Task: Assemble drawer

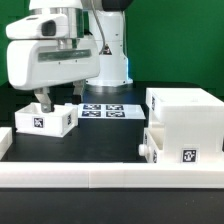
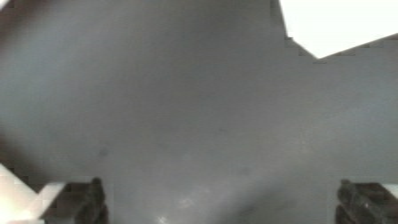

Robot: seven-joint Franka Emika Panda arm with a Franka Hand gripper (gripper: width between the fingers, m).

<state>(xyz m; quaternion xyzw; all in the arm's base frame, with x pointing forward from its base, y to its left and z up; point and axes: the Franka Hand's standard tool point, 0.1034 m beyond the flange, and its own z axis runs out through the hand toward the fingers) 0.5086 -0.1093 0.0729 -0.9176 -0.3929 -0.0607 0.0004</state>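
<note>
The drawer lies in 3 white parts. The first tray [image 1: 45, 120], with a tag on its front, sits under only one finger of the claw [image 1: 43, 101], whose tip hangs just above the tray's rear edge; I cannot tell whether they touch. The housing [image 1: 185, 112] stands well apart from the claw, toward the exterior view's right. The second tray [image 1: 167, 148] rests against the housing's lower front, on the side facing the claw.

In the wrist view the claw [image 2: 222, 205] is spread wide, its 2 fingers [image 2: 71, 203] far apart with only the dark table [image 2: 178, 110] between them, gripping nothing.

The marker board [image 1: 105, 111] lies flat just beside the claw, between it and the housing. The long rail [image 1: 110, 178] runs along the near edge.
</note>
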